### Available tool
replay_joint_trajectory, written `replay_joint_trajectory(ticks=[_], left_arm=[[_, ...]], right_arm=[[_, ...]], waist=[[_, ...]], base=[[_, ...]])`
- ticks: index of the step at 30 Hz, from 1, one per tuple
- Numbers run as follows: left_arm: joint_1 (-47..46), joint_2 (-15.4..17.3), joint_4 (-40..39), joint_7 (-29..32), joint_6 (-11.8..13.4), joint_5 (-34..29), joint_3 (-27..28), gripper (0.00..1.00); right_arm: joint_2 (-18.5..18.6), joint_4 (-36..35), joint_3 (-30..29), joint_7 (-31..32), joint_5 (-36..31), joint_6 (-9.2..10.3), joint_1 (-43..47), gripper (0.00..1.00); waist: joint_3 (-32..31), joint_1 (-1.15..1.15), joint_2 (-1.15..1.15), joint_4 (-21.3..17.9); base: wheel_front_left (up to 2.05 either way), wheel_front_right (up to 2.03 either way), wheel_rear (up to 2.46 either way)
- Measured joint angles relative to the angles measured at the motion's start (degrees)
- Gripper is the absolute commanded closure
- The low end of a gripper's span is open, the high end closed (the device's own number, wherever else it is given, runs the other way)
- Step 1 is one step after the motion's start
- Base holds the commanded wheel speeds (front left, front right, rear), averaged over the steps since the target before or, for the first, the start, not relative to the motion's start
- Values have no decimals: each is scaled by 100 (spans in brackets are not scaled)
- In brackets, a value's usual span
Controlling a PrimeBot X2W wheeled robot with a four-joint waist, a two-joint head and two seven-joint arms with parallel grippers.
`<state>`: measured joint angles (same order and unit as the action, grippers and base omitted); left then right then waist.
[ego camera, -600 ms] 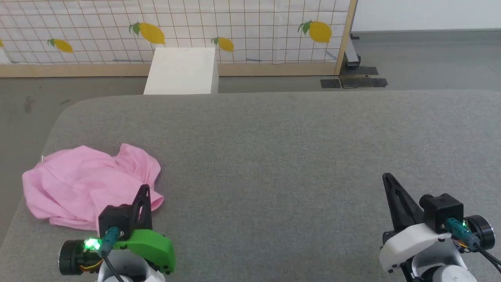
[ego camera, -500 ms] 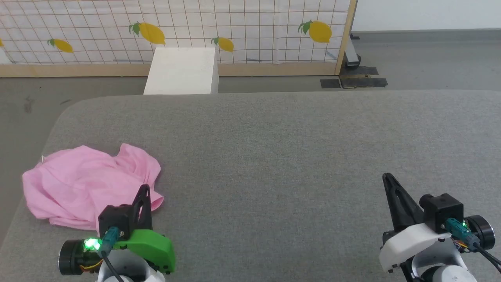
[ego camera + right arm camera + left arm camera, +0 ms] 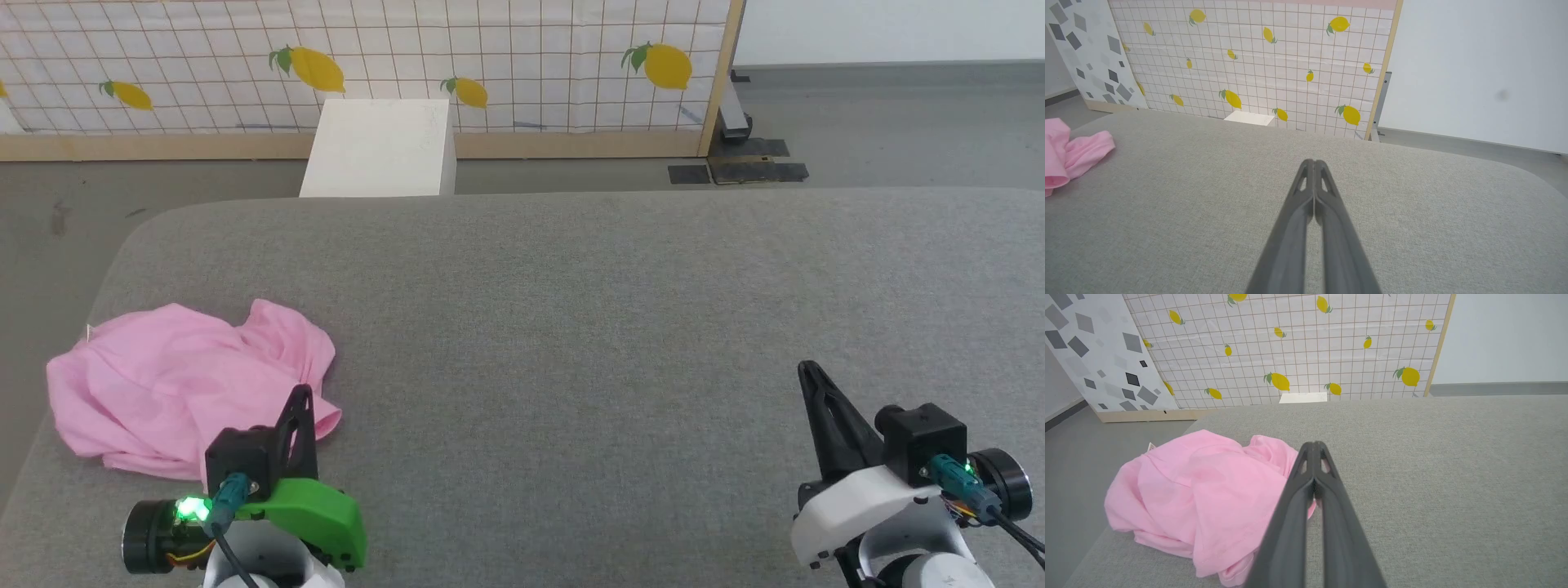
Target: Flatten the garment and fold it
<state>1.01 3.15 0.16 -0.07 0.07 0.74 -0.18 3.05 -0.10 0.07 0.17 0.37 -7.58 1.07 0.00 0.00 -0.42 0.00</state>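
Nothing has moved since the earlier frames. Head view: the crumpled light pink thin cloth garment [image 3: 163,384] lies at the left end of the grey fabric cushion [image 3: 571,327]; the left gripper [image 3: 303,394] and right gripper [image 3: 808,369] are closed and empty. Left wrist view: small white label [image 3: 1151,446], unreadable. Right wrist view: garment well apart. Flattening appears unstarted; next, open the jaws and grasp an edge.

garment [image 3: 1073,153] cut by picture edge, near hem hidden behind left claw [image 3: 1314,446]
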Motion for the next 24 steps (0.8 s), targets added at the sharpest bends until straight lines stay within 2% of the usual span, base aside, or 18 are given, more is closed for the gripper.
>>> replay_joint_trajectory(ticks=[4, 5, 24], left_arm=[[0, 0, 0, 0, 0, 0, 0, 100], [0, 0, 0, 0, 0, 0, 0, 0], [6, 0, 69, -146, -36, 131, -111, 0]], right_arm=[[0, 0, 0, 0, 0, 0, 0, 100], [0, 0, 0, 0, 0, 0, 0, 0], [3, 116, -52, -130, 154, 0, 4, 0]], waist=[[0, 0, 0, 0], [0, 0, 0, 0], [-16, 0, 0, 16]], base=[[0, 0, 0], [0, 0, 0], [0, 0, 0]])
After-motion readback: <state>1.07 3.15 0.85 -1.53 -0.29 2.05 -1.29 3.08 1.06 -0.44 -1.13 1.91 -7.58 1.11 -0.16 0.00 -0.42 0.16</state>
